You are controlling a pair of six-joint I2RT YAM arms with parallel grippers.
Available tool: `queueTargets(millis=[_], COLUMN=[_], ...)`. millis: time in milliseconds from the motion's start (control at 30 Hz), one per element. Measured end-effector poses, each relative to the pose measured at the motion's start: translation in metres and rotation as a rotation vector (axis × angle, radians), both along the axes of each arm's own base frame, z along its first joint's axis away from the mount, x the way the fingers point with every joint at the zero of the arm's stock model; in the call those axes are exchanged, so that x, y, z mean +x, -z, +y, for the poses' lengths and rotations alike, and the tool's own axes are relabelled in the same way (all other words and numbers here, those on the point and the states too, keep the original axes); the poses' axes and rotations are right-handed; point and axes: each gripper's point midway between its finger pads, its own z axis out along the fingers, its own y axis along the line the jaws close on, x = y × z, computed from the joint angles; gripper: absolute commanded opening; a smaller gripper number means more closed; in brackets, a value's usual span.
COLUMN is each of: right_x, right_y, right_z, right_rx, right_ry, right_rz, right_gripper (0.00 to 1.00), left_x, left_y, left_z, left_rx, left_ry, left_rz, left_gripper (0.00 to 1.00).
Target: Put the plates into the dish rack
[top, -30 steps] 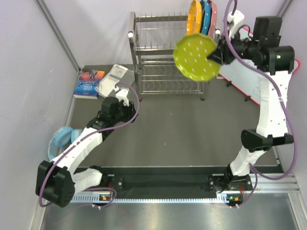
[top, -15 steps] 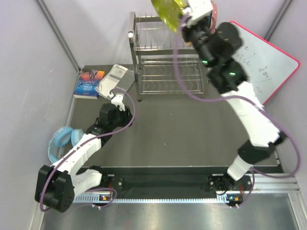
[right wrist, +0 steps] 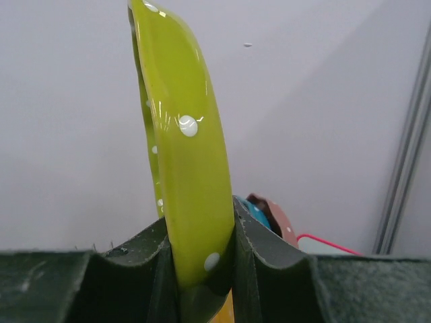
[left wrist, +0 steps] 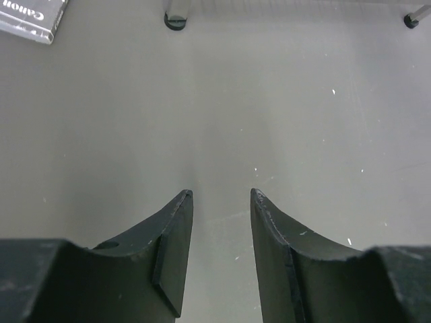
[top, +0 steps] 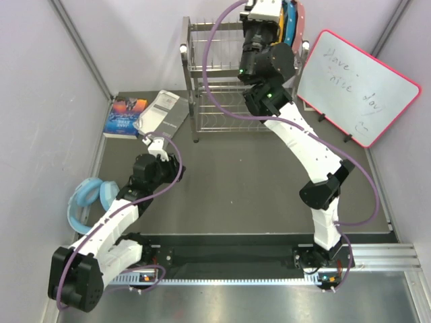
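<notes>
My right gripper (right wrist: 200, 219) is shut on the rim of the yellow-green plate (right wrist: 178, 134), which stands upright and edge-on between the fingers. In the top view the right gripper (top: 261, 17) is high over the right end of the dish rack (top: 222, 74), and the arm hides the yellow-green plate. The blue plate (top: 289, 20) and the pink plate (top: 299, 19) stand on the rack's top tier just right of it. They also show in the right wrist view, blue (right wrist: 250, 208) and pink (right wrist: 276, 219). My left gripper (top: 156, 142) is open and empty over the table (left wrist: 221, 195).
A red-framed whiteboard (top: 357, 84) leans at the right of the rack. A book (top: 124, 116) and a white-and-grey packet (top: 161, 111) lie left of the rack. A pair of light-blue headphones (top: 87, 198) sits at the table's left edge. A rack foot (left wrist: 176, 20) shows ahead of the left gripper.
The right arm swung the yellow-green plate from in front of the rack up over its top tier, uncovering the whiteboard. The left arm drew back a little toward the near side.
</notes>
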Motion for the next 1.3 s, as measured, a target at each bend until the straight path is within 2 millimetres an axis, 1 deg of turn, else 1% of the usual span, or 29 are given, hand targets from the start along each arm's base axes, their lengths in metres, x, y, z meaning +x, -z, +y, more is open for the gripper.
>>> queueTargets(millis=[100, 233, 333, 433, 533, 700, 967, 1100, 1167, 1300], right_x=[-0.009, -0.015, -0.012, -0.002, 0.012, 0.036, 0.076, 0.092, 0.098, 0.104], right_y=[-0.012, -0.021, -0.017, -0.007, 0.006, 0.037, 0.099, 0.124, 0.133, 0.135], right_z=[-0.016, -0.028, -0.031, -0.033, -0.034, -0.031, -0.015, -0.014, -0.016, -0.02], right_rx=[0.09, 0.169, 0.193, 0.196, 0.188, 0.152, 0.087, 0.066, 0.056, 0.063], right_ry=[0.03, 0.034, 0.037, 0.042, 0.051, 0.079, 0.095, 0.11, 0.118, 0.113], right_rz=[-0.038, -0.073, -0.063, -0.03, 0.007, 0.088, 0.227, 0.276, 0.3, 0.298], right_gripper=[0.0, 0.0, 0.0, 0.0, 0.0, 0.0, 0.0, 0.0, 0.0, 0.0], left_x=[-0.003, -0.007, -0.011, -0.015, -0.019, -0.02, -0.016, -0.015, -0.014, -0.013], left_y=[0.003, 0.003, 0.0, -0.005, -0.007, -0.002, 0.008, 0.007, 0.007, 0.012], left_z=[0.001, 0.0, -0.001, 0.0, 0.001, 0.001, -0.001, -0.001, -0.001, -0.002], left_rx=[-0.021, -0.054, -0.074, -0.097, -0.112, -0.119, -0.12, -0.121, -0.121, -0.117], left_ry=[-0.009, -0.012, -0.01, -0.013, -0.015, -0.019, -0.024, -0.024, -0.024, -0.024], left_rz=[-0.005, -0.023, -0.048, -0.079, -0.106, -0.095, -0.065, -0.07, -0.07, -0.054], left_gripper=[0.45, 0.45, 0.45, 0.45, 0.46, 0.46, 0.46, 0.46, 0.46, 0.46])
